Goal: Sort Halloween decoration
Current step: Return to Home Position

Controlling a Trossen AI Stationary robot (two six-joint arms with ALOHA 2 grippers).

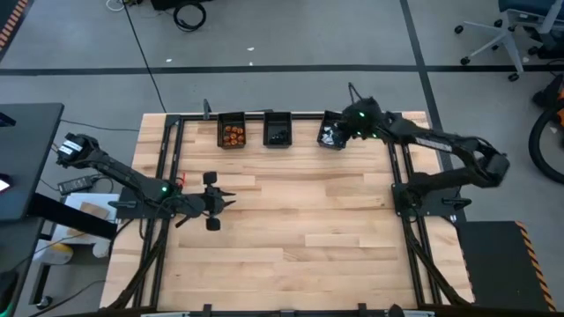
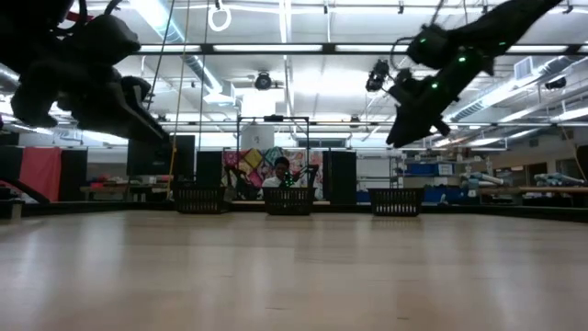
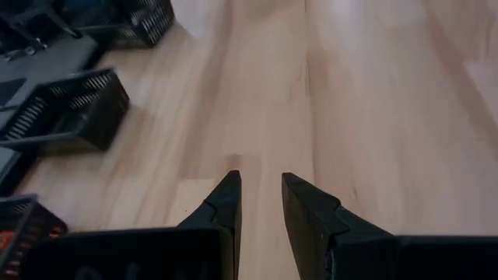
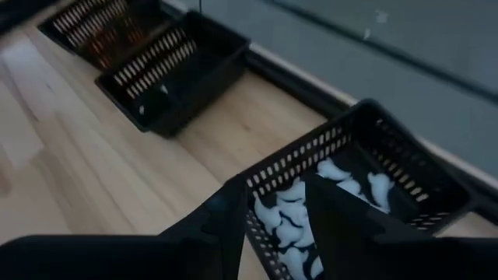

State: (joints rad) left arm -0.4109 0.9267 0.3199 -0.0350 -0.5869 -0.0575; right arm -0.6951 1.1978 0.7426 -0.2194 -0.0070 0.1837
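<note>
A: Right gripper — fingers part-way open, clear gap between them, nothing held. It hangs over the right bin at the table's far edge, above the rim; can't tell any contact.
B: What's in that bin?
A: White trinkets, a loose heap on the bin floor. Some show through the gap between the fingers in the right wrist view.
B: Left gripper?
A: Left gripper is over the left part of the table, well apart from the bins and raised off the wood. Fingers a narrow slot apart, empty.
B: Rest of the decoration?
A: Orange trinkets lie in the left bin. The middle bin holds dark bits — black trinkets, too small to tell any shape.
B: Bin layout?
A: Three in a row along the far edge. Left and middle are close together; the right one is a little farther off and slightly turned.
B: Background?
A: A person shows in the low view, beyond the table, in line with the middle bin.
</note>
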